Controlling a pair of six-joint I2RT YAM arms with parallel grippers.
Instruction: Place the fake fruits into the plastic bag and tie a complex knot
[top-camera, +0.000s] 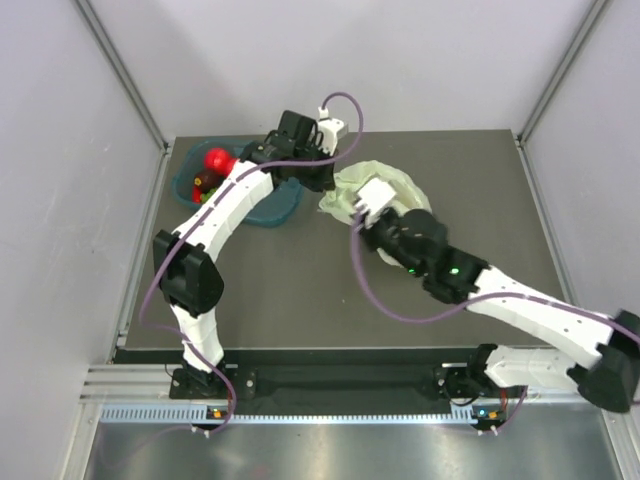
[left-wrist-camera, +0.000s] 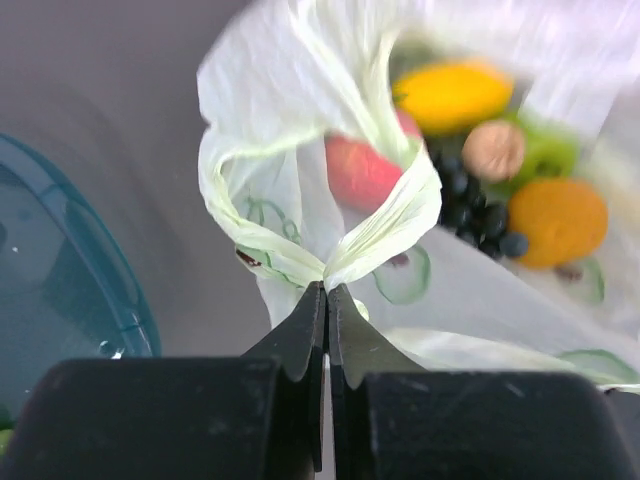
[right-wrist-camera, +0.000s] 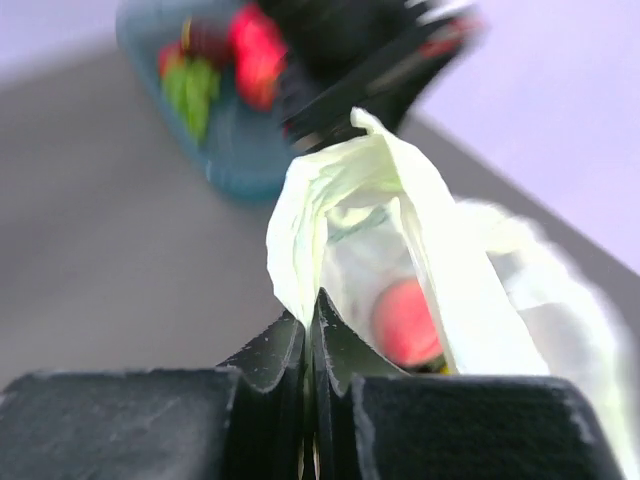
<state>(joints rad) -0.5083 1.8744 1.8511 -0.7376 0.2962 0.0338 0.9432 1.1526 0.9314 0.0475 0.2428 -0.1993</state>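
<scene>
The left claw (left-wrist-camera: 326, 292) and right claw (right-wrist-camera: 311, 305) each pinch the crumpled pale-green plastic bag (top-camera: 392, 180) tight. Only the left wrist view shows yellow and orange fake fruits (left-wrist-camera: 452, 95) inside.

A crinkly pale green plastic bag (top-camera: 392, 182) lay on the dark grey tabletop (top-camera: 300, 290), just right of a teal plastic tray (top-camera: 278, 207) holding a red fake fruit (top-camera: 217, 158). The left gripper (top-camera: 328, 182) reached across the tray to the bag's left edge. The right gripper (top-camera: 352, 210) met that edge from the near side.

Left arm (top-camera: 225, 208) and right arm (top-camera: 530, 312) reach forward, wrists near, jaws pressed together.
</scene>
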